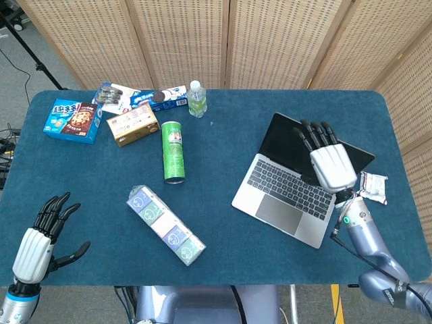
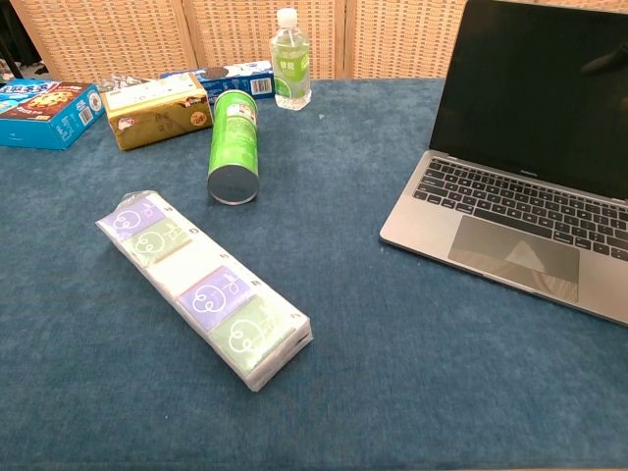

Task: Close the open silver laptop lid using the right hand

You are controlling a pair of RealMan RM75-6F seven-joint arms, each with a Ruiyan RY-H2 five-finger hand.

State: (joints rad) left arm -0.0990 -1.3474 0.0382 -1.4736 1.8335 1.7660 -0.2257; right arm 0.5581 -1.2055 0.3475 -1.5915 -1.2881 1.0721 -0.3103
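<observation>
You have the slim silver metal laptop (image 1: 290, 185) sitting open on the right side of the blue table, turned at an angle so its front corner points toward the near edge. Its lid stands raised, tilted back, with the dark screen (image 2: 540, 83) switched off. The black keyboard (image 2: 525, 201) and grey trackpad (image 2: 512, 249) lie exposed, facing up.

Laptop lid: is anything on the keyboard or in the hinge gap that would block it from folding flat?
Nothing visible. The keyboard and palm rest are bare in the chest view, and the right hand is up by the laptop lid, not under it.
</observation>
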